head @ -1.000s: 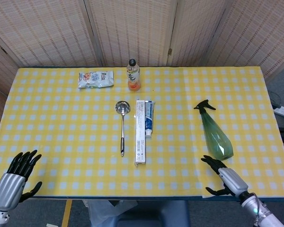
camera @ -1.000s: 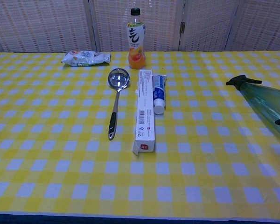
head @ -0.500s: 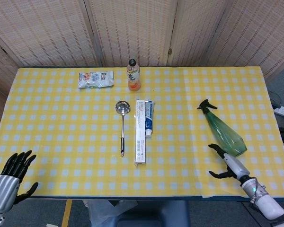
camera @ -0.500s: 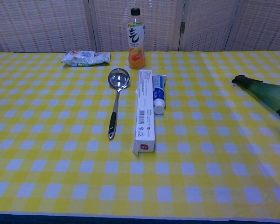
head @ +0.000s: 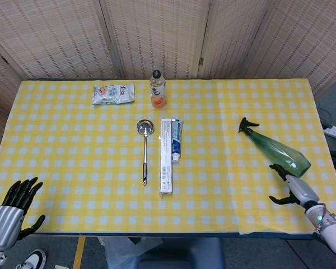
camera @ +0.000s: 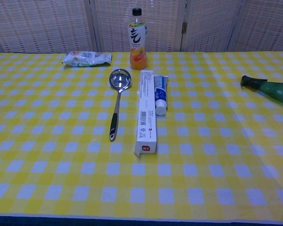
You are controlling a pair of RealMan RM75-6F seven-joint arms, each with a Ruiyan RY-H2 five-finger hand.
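Bench (head: 73,140): cloth of yellow and white checks.
Spray bottle (head: 277,150), 3 o'clock: translucent green body, black trigger head.
Ladle (head: 144,147), centre: silver bowl, black grip.
Carton (head: 166,156): white, red end, blue print.
Toothpaste tube (head: 177,140): blue and white.
Drink bottle (head: 157,89), 12 o'clock: orange liquid, black cap, white label.
Snack packet (head: 113,93), 11 o'clock: white, multicoloured print.
Left hand (head: 14,213) and right hand (head: 294,190): silver-grey backs, black fingers (head: 23,189).

head: high, looking down | chest: low, nearer | shared: table (head: 73,145)
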